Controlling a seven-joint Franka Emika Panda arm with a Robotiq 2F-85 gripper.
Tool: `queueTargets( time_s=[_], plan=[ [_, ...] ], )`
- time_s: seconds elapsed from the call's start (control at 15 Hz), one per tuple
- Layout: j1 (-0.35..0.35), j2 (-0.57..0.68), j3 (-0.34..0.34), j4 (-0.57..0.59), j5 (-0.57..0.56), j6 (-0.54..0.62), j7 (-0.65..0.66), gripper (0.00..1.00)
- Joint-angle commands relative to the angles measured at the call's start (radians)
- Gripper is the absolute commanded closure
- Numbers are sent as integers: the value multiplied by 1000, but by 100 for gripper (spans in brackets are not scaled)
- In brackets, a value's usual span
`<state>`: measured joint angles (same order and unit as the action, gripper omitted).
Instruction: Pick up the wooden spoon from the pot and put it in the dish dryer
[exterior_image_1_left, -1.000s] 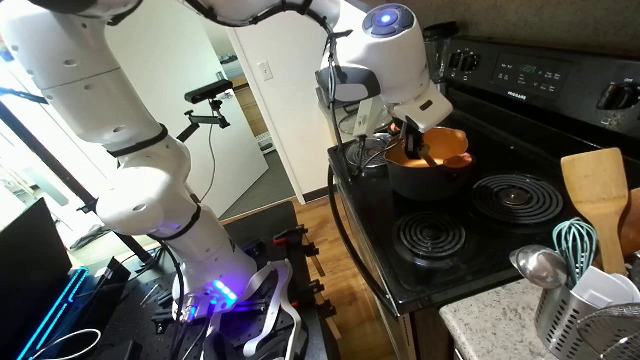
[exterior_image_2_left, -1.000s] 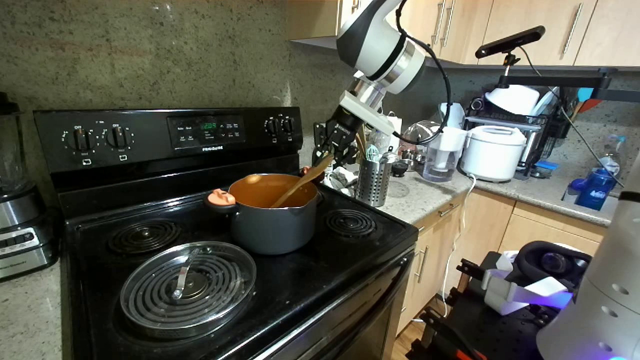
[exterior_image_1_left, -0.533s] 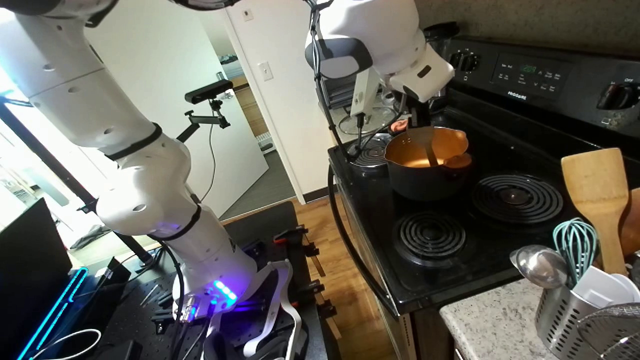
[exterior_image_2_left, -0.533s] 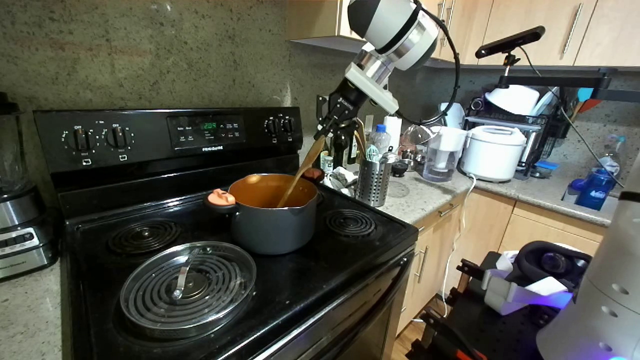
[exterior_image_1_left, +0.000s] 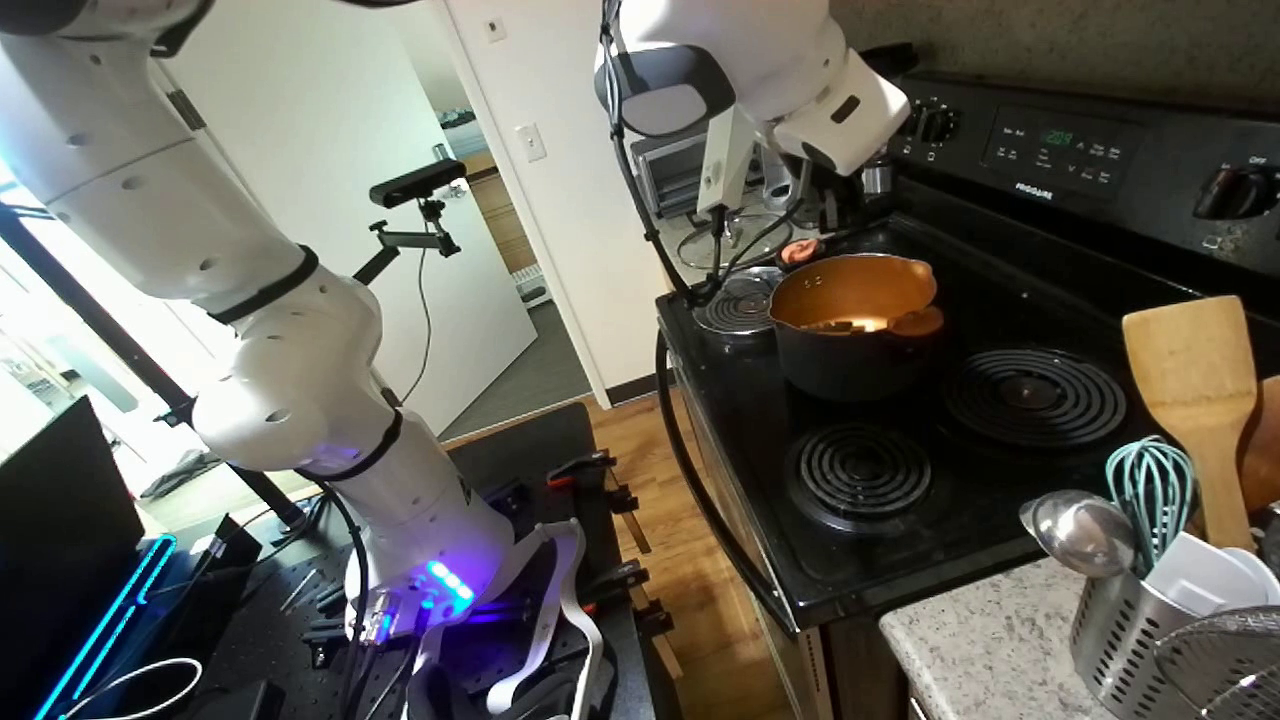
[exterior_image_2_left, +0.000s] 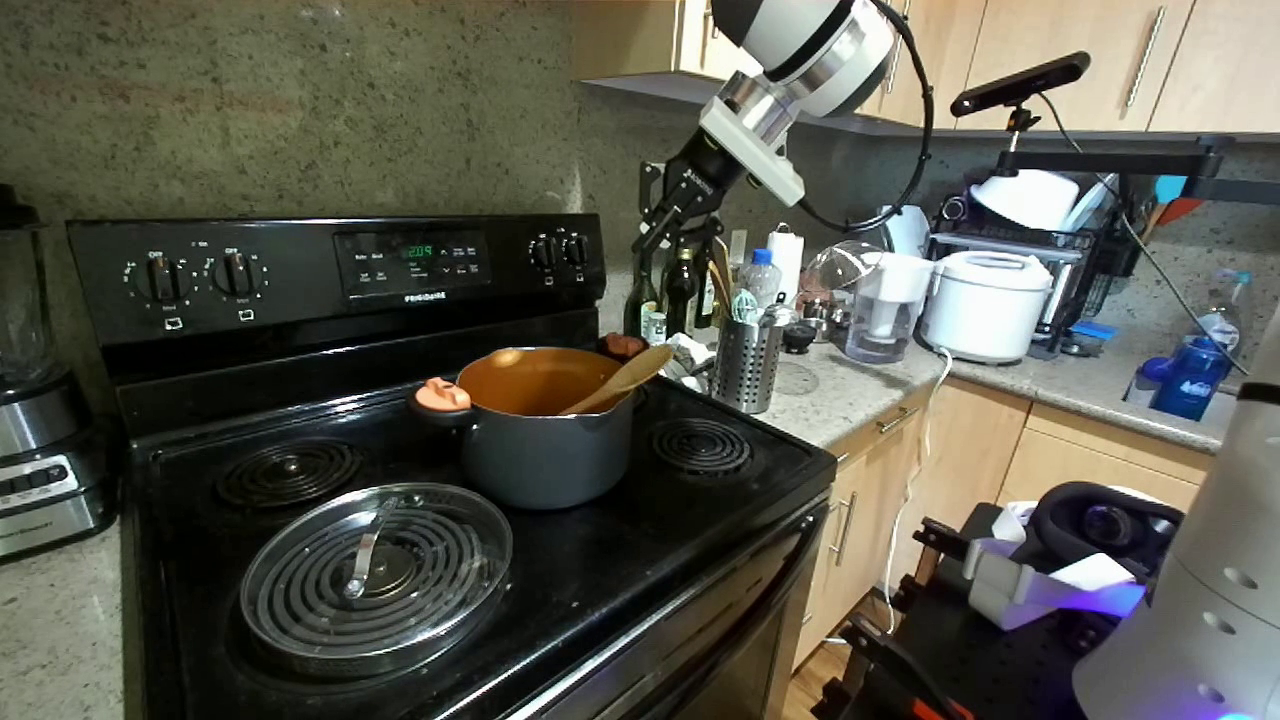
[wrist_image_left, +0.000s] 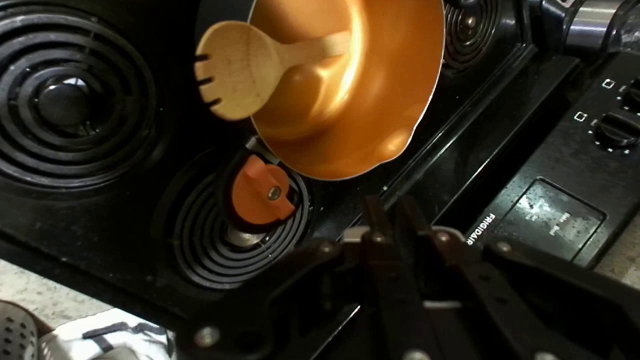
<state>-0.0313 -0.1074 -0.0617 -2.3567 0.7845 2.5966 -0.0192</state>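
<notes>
Black stove (exterior_image_2_left: 580, 560) w/ dark pot (exterior_image_2_left: 545, 460) on top; in an exterior view wooden spoon (exterior_image_2_left: 637, 370) tilts in it, head over right rim. Gripper (wrist_image_left: 389, 201) above, apart from spoon; jaws narrow, just a slim gap. Utensil caddy (exterior_image_2_left: 747, 372) right of stove.

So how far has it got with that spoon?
Done: nothing delivered yet; the tan wooden spoon with notched head leans in the round, grey, orange-lined pot. In hand: nothing; the black gripper is empty. Left: grasping the spoon, then placing it in the dish dryer.
</notes>
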Motion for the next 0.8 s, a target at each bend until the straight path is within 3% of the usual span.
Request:
queueTargets(
  time_s=[0.0,0.53,0.6,0.73],
  plan=[
    [-1,-19,-7,-1,7,-12,-11,97],
    [-2,-25,-7,1,-9,-28,-4,96],
    [-2,-27,-7,1,-12,-30,-2,63],
    [-3,-28,-7,-1,-23,-35,5,66]
  ],
)
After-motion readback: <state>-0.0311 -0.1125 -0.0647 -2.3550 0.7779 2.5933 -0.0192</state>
